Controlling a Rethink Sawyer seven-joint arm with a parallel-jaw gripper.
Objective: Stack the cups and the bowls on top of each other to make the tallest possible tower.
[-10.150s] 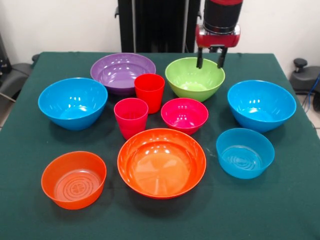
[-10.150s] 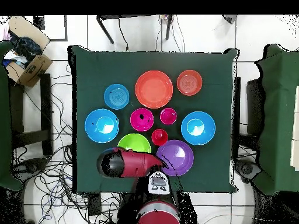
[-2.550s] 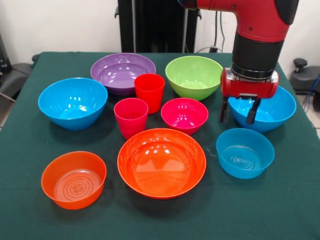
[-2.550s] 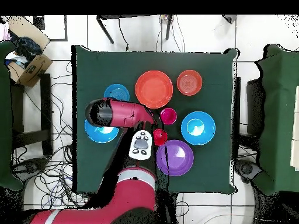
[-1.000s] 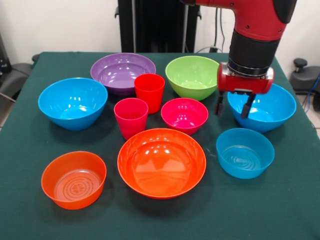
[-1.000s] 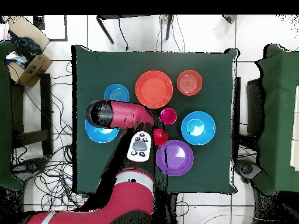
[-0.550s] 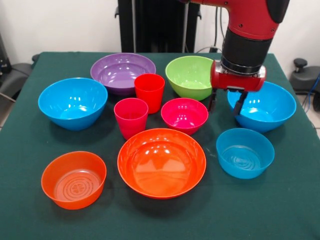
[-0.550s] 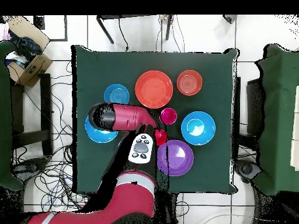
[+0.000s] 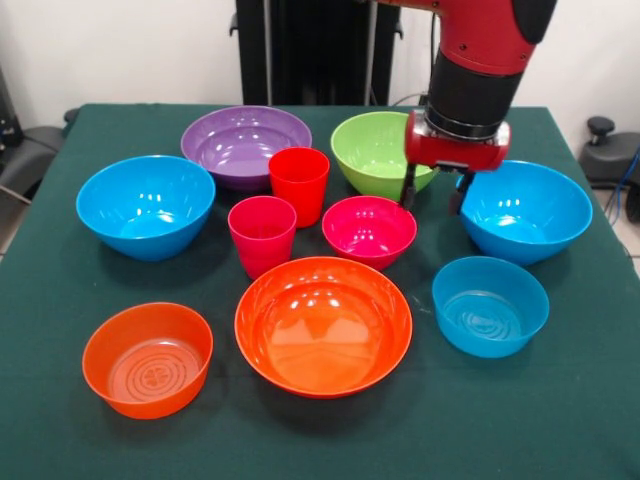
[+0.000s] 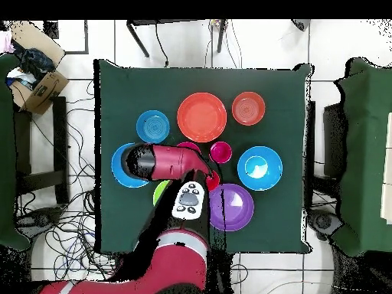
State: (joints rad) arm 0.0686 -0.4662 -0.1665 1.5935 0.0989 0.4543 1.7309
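Observation:
My gripper [image 9: 433, 200] hangs open and empty over the gap between the lime green bowl [image 9: 372, 155], the small magenta bowl [image 9: 369, 230] and the right blue bowl [image 9: 525, 210]. The red-orange cup [image 9: 299, 183] and the pink cup [image 9: 262, 234] stand upright side by side mid-table. Around them sit the purple bowl [image 9: 245, 145], the left blue bowl [image 9: 146, 205], the large orange bowl [image 9: 323, 323], the small orange bowl [image 9: 148, 358] and the light blue bowl [image 9: 490, 305]. No tower shows; every piece stands alone. In the overhead view the arm [image 10: 172, 162] hides most of the green and magenta bowls.
The table [image 9: 560, 420] is covered in dark green cloth, with bare cloth along its front edge and right side. Overhead, cables, chairs and a cardboard box [image 10: 34, 84] lie on the floor around the table.
My open gripper has moved nearer in the front view, from over the green bowl to the gap beside the right blue bowl. No cup or bowl has moved.

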